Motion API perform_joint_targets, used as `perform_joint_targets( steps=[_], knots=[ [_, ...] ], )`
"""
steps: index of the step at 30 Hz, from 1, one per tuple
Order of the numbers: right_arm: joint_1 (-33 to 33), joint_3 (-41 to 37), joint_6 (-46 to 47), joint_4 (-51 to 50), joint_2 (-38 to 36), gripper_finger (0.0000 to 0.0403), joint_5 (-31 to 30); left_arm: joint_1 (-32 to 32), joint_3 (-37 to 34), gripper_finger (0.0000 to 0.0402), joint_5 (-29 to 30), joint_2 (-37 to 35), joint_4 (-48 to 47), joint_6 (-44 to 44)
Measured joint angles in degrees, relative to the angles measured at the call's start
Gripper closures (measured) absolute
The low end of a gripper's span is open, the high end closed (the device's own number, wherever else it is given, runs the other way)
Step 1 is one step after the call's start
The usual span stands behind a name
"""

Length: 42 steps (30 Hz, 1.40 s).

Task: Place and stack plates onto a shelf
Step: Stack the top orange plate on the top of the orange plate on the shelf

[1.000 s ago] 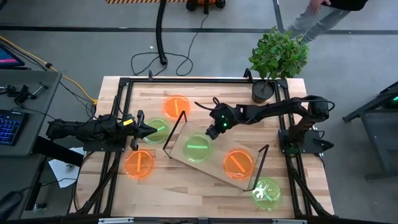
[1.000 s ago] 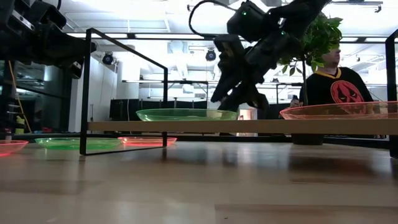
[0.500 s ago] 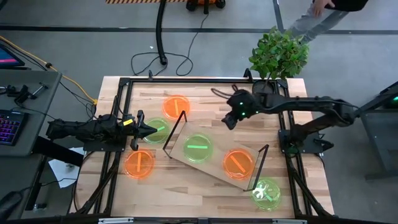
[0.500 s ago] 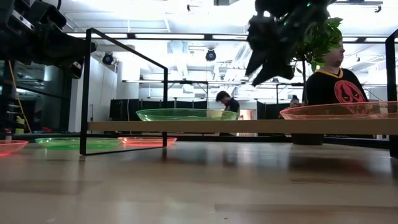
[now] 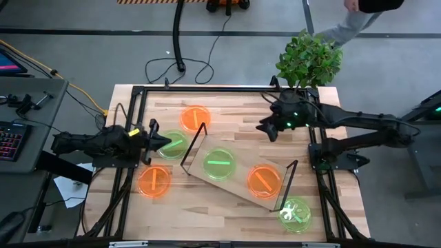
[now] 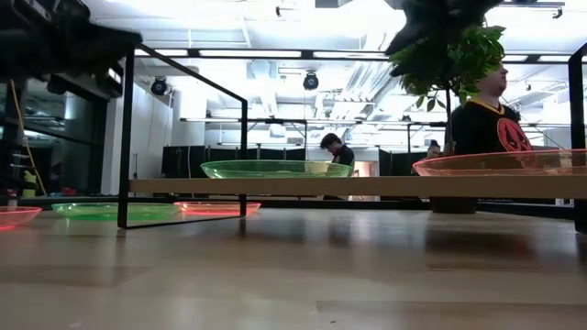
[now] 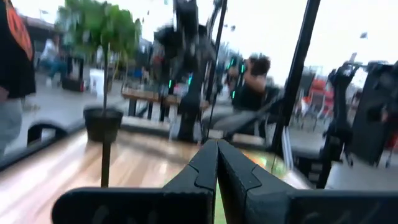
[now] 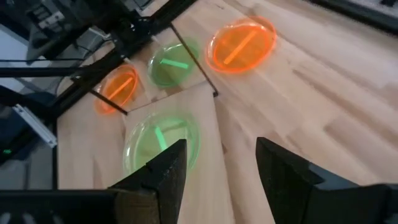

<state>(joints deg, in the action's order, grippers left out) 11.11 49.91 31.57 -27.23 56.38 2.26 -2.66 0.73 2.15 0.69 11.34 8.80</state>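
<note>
While your right gripper (image 5: pixel 265 129) hangs in the upper right of the high view, near the potted plant (image 5: pixel 308 62) and clear of the shelf (image 5: pixel 238 182), its fingers (image 8: pixel 166 176) stand partly open with nothing between them. Through that gap the right wrist view looks down on the shelf's end and the plates beyond it.

Your left gripper (image 5: pixel 164 142) sits at the left of the high view, its tips over the green plate (image 5: pixel 173 145) lying just beside the shelf's left frame (image 5: pixel 193 146). In the left wrist view its fingers (image 7: pixel 202 171) meet at a point, pinched together and holding nothing you can see.

The shelf lies slantwise across the middle of the high view, running from upper left down to lower right. You have two plates on it: a green one (image 5: pixel 219 164) toward its left end and an orange one (image 5: pixel 262 180) toward its right end, well apart, not stacked. In the low view both rest on the board, green at centre (image 6: pixel 274 169) and orange at the right edge (image 6: pixel 500 163).

Off the shelf, on the table (image 5: pixel 234 110), an orange plate (image 5: pixel 196 118) lies above the shelf's left end, another orange one (image 5: pixel 154 182) sits in the lower left, and a green plate with a cross (image 5: pixel 295 213) lies at the lower right, just past the right frame (image 5: pixel 288 184).

A person (image 6: pixel 489 115) stands behind the table at the right of the low view.
</note>
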Motion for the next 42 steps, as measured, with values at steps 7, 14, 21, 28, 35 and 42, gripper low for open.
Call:
perform_joint_targets(
  steps=[7,14,21,28,35,42],
  knots=[
    [-4.9,-13.5,11.8,11.6,-12.8,0.0231,-5.7,0.0,0.0,0.0401,4.3,0.0,12.2,0.2],
    [-7.0,-17.5,15.0,22.6,-17.1,0.0251,-10.4,0.1,5.8,0.0401,31.6,5.6,12.1,15.6],
    [-7.0,-15.4,10.6,22.6,-16.6,0.0258,-13.2,5.9,22.1,0.0399,31.5,22.3,1.8,20.9],
    [-7.0,-15.4,10.9,22.4,-16.6,0.0258,-13.2,21.2,38.2,0.0366,18.3,38.9,-29.3,34.1],
    [-7.0,-15.4,11.0,22.3,-16.6,0.0258,-12.9,38.8,39.4,0.0304,-2.2,54.3,-34.5,31.2],
    [-7.0,-15.4,11.0,22.1,-16.6,0.0258,-12.7,45.5,39.3,0.0248,-4.2,68.1,-38.3,31.6]
  ],
)
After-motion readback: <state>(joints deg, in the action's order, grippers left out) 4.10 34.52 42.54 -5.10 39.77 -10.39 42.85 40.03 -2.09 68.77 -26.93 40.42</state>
